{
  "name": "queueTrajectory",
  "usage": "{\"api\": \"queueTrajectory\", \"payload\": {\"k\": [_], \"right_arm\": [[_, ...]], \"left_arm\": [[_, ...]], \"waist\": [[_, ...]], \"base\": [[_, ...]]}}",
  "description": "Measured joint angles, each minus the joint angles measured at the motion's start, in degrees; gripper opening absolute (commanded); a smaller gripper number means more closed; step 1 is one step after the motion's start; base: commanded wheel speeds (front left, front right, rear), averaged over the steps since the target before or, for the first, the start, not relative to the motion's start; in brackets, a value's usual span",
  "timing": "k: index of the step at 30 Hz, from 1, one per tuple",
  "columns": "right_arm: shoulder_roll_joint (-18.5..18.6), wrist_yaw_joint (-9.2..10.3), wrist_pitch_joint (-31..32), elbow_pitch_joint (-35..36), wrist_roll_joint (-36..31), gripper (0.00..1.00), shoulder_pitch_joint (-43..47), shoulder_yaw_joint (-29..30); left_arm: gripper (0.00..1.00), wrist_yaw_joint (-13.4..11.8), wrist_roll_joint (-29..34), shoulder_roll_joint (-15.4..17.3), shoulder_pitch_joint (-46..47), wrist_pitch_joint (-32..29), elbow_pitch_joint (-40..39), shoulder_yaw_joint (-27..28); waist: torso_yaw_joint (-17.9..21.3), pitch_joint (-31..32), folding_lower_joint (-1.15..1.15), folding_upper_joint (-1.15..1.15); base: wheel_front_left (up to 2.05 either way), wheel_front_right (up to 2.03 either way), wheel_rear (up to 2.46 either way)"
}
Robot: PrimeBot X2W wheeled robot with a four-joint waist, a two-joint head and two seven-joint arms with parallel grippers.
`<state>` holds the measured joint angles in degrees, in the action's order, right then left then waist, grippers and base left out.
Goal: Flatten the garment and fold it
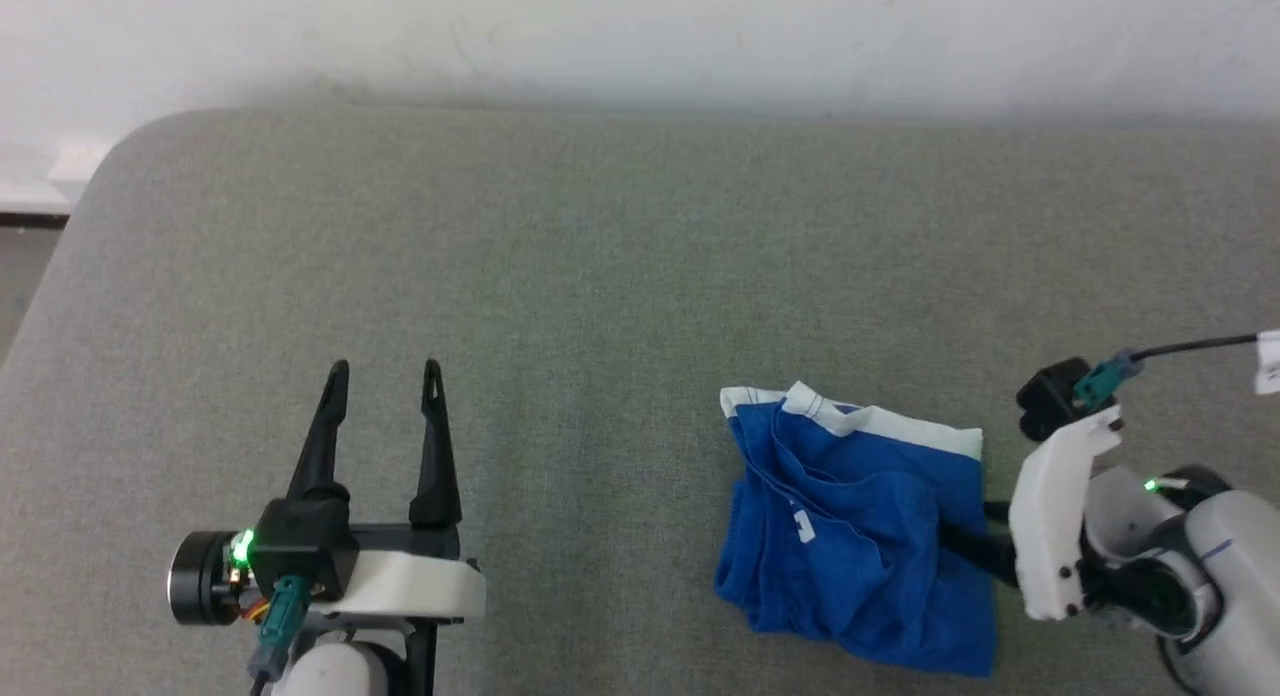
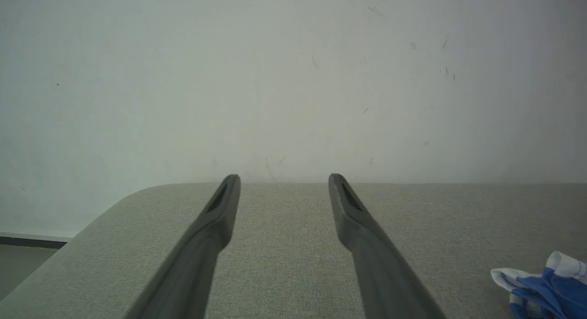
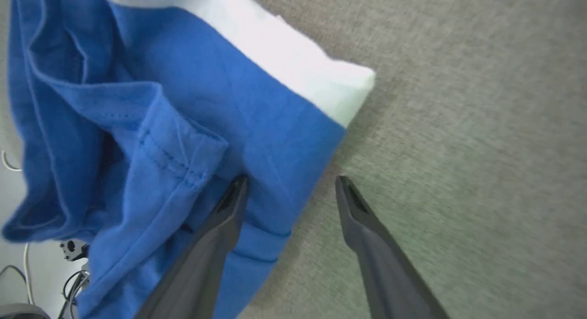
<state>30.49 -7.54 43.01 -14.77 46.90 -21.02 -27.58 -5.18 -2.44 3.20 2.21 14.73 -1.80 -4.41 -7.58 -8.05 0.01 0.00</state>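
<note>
Left gripper (image 1: pixel 386 368): at your near left, two long, dark, tapering fingers spread wide with nothing between them. It sits over bare cushion, well apart from the shorts. Each tip has a narrow slot on its inner face in the left wrist view (image 2: pixel 284 178).
Right gripper (image 3: pixel 291 178): at your near right, jaws parted and not clamped on anything. One matte finger (image 3: pixel 215 245) lies across the blue cloth and the other is over bare cushion, so the right edge of the shorts runs between them. You cannot tell whether either finger touches the cloth.
Shorts (image 1: pixel 860 536): a crumpled, roughly square heap at the near right of the cushion, just beside your right wrist.
Cloth: soft royal-blue knit, thrown into loose folds and ridges. A turned hem with a row of stitching (image 3: pixel 174 158) curls up near the finger.
White band (image 1: pixel 900 431): a smooth strip along the far edge of the heap, ending in a squared corner on the right.
White mark (image 1: pixel 802 524): a small patch in the middle folds, too small to read.
Cushion (image 1: pixel 600 276): flat, grey-green, coarsely woven fabric with a rounded far-left corner.
Wall (image 1: pixel 640 26): pale and matte, with faint scuffs, rising right behind the cushion.
</note>
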Motion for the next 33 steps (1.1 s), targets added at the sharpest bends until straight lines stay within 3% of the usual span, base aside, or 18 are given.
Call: {"api": "queueTrajectory", "payload": {"k": [3, 6, 7, 8, 15, 20, 25, 29, 33], "right_arm": [[-1.55, 0.01, -1.47, -2.97, 0.57, 1.0, -0.06, -2.68], [-0.2, 0.01, -3.12, -3.31, 0.48, 1.0, -1.05, -6.17], [0.12, -0.01, -4.36, -3.67, 0.52, 0.4, -1.2, -6.68], [0.13, -0.03, -5.61, -4.14, 0.8, 0.0, -1.31, -6.99], [1.45, 0.01, -13.65, -2.26, 2.14, 0.0, -3.47, -12.44], [5.83, -0.02, -17.0, 5.83, 2.05, 0.0, -6.84, -14.55], [11.74, -0.02, -15.79, 10.73, 1.68, 0.0, -9.89, -14.52], [14.7, -0.05, -15.33, 10.83, 1.67, 0.0, -11.59, -12.68], [16.73, -0.05, -16.12, 6.47, 1.0, 0.0, -13.68, -9.92]], "left_arm": [[1.0, -0.1, -0.01, -0.02, 0.82, 0.0, 0.12, -0.6], [1.0, -0.44, -0.01, -0.03, 0.83, 0.0, 0.37, -0.8], [1.0, -0.52, -0.02, -0.04, 0.83, 0.0, 0.44, -0.75], [1.0, -0.7, -0.02, -0.03, 0.83, 0.0, 0.48, -0.63], [1.0, -0.93, -0.1, -0.09, 0.18, 0.0, 0.67, 0.62], [1.0, -0.99, -0.1, -0.15, -0.24, 0.0, -0.12, 1.76], [1.0, -0.98, 0.14, -0.18, -0.51, 0.0, -1.25, 2.65], [1.0, -0.96, 0.94, -0.04, 0.7, 0.0, -2.31, 2.99], [1.0, -0.98, 2.05, 0.21, 2.43, 0.0, -3.72, 2.79]], "waist": [[-0.77, -1.15, 0.0, 0.0], [-1.46, -1.84, -0.02, 0.0], [-1.56, -1.97, -0.02, 0.0], [-1.51, -2.0, -0.01, 0.0], [0.84, -1.19, -0.01, 0.0], [4.69, -0.35, -0.01, 0.0], [9.8, -0.65, -0.01, 0.0], [14.12, -2.0, -0.01, 0.0], [17.7, -4.67, -0.01, 0.0]], "base": [[0.0, 0.0, 0.0], [0.0, 0.0, 0.0], [0.0, 0.0, 0.0], [0.0, 0.0, 0.0], [0.0, 0.0, 0.0], [0.0, 0.0, 0.0], [0.0, 0.0, 0.0], [0.0, 0.0, 0.0], [0.0, 0.0, 0.0]]}}
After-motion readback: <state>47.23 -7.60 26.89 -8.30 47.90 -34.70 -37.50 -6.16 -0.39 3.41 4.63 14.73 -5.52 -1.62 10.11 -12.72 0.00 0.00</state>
